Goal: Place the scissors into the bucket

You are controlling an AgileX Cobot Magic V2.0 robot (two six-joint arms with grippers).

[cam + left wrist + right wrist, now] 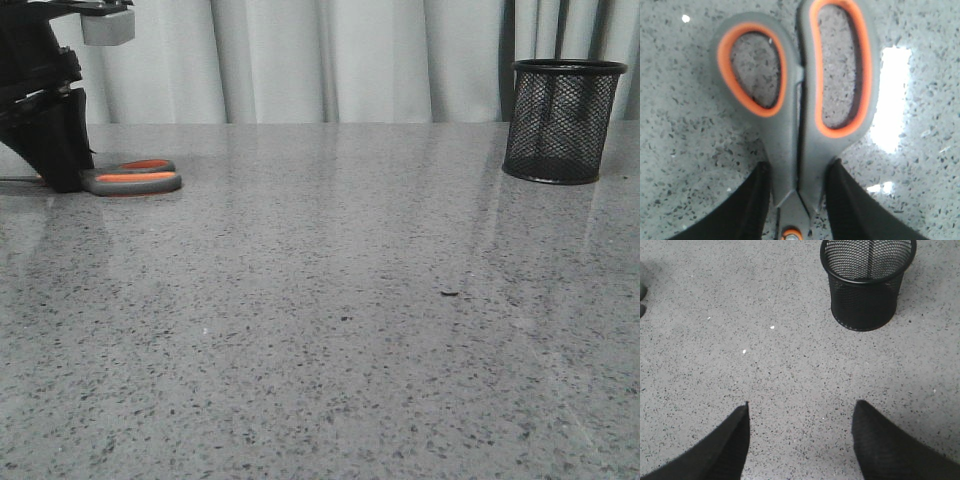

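Observation:
The scissors [132, 180], with dark grey handles lined in orange, lie flat on the table at the far left. In the left wrist view the scissors [800, 125] fill the frame, with the orange pivot dot at the edge. My left gripper [799, 172] is down at the table [320, 300], and its black fingers [755, 200] press both sides of the handle neck just ahead of the pivot. The black wire-mesh bucket [560, 120] stands upright at the far right. My right gripper [800, 410] is open and empty above the table, short of the bucket [867, 295].
Grey speckled tabletop with white curtains [330, 60] behind it. The blades stick out to the left of my left gripper's fingers in the front view. The right arm does not show in the front view.

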